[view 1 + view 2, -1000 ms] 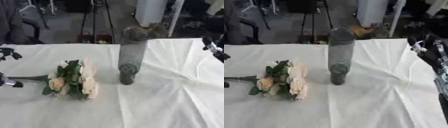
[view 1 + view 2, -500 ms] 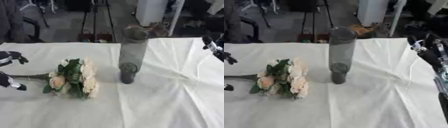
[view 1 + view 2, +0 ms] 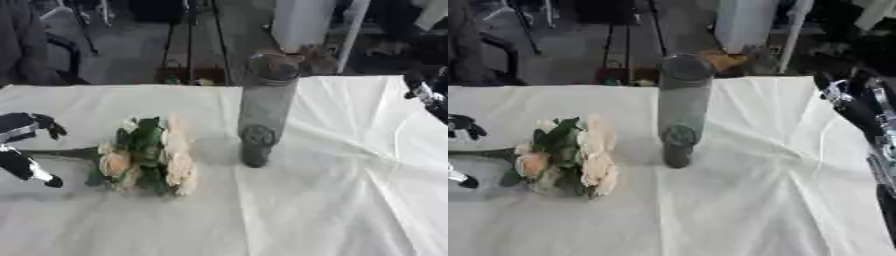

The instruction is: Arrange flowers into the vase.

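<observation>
A bouquet (image 3: 150, 158) of cream and peach roses with green leaves lies on its side on the white cloth, blooms toward the right. Its stem (image 3: 61, 152) points left. My left hand (image 3: 19, 146) comes in at the left edge, open, with fingers above the stem's end and thumb below it, not closed on it. A tall grey see-through vase (image 3: 265, 107) stands upright at the table's middle, just right of the bouquet and apart from it. My right hand (image 3: 838, 95) shows only partly at the right edge, well away from the vase.
A wrinkled white cloth (image 3: 332, 200) covers the whole table. Beyond the far edge stand tripod legs (image 3: 188, 40), a dark chair (image 3: 52, 50) and a white post (image 3: 302, 22). My black right arm (image 3: 877, 135) runs along the right edge.
My left hand has moved in from the left edge toward the stem's end and now straddles it. Bouquet, vase and right arm have stayed put.
</observation>
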`<state>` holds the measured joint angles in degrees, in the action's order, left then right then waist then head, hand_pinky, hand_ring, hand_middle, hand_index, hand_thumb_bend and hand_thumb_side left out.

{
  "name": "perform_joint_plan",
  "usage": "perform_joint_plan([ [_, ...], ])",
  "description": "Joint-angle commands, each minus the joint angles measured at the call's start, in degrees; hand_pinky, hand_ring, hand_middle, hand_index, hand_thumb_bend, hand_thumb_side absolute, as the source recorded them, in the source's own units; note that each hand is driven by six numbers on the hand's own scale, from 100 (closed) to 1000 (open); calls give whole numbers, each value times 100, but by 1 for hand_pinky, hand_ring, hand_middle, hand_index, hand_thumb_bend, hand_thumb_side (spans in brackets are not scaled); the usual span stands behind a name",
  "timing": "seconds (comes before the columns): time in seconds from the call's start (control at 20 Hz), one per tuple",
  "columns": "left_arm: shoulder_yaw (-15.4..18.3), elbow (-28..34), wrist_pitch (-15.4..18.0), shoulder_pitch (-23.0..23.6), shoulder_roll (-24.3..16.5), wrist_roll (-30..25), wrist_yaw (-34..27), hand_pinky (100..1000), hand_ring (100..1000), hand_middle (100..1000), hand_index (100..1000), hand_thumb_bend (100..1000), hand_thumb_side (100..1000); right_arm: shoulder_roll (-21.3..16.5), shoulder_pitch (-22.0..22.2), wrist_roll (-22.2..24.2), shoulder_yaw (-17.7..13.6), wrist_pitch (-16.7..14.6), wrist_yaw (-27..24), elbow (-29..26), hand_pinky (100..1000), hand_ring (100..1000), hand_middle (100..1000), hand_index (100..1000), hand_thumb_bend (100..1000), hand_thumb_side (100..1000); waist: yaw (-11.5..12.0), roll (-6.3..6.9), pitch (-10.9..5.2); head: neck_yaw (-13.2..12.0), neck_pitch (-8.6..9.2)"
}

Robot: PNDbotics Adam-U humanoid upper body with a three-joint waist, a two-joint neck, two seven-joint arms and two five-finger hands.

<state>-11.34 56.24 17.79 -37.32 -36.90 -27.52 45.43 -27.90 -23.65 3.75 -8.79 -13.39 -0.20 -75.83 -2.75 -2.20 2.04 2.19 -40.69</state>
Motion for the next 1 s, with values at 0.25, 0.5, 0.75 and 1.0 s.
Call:
perform_joint_plan([
  [0.25, 84, -369, 124, -317, 292, 490, 334, 758, 1000, 699, 828, 753, 310, -84, -55, 38, -11, -25, -96, -39, 636, 501, 562, 712, 545, 564, -14, -13, -86, 1, -42],
  [0.5, 133, -546, 137, -384, 438, 661, 418, 756, 1000, 688, 804, 725, 280, -73, -51, 51, -7, -26, -104, -39, 636, 501, 562, 712, 545, 563, -33, -12, -84, -5, -50],
  [0.75, 184, -693, 132, -461, 566, 719, 471, 744, 988, 638, 784, 708, 271, -63, -55, 66, -2, -26, -106, -40, 636, 501, 562, 713, 542, 566, -51, -12, -86, -15, -51],
  [1.0, 193, -765, 144, -553, 651, 708, 549, 725, 943, 575, 745, 703, 276, -60, -57, 72, 1, -27, -109, -38, 636, 501, 562, 713, 541, 565, -72, -13, -90, -30, -56],
])
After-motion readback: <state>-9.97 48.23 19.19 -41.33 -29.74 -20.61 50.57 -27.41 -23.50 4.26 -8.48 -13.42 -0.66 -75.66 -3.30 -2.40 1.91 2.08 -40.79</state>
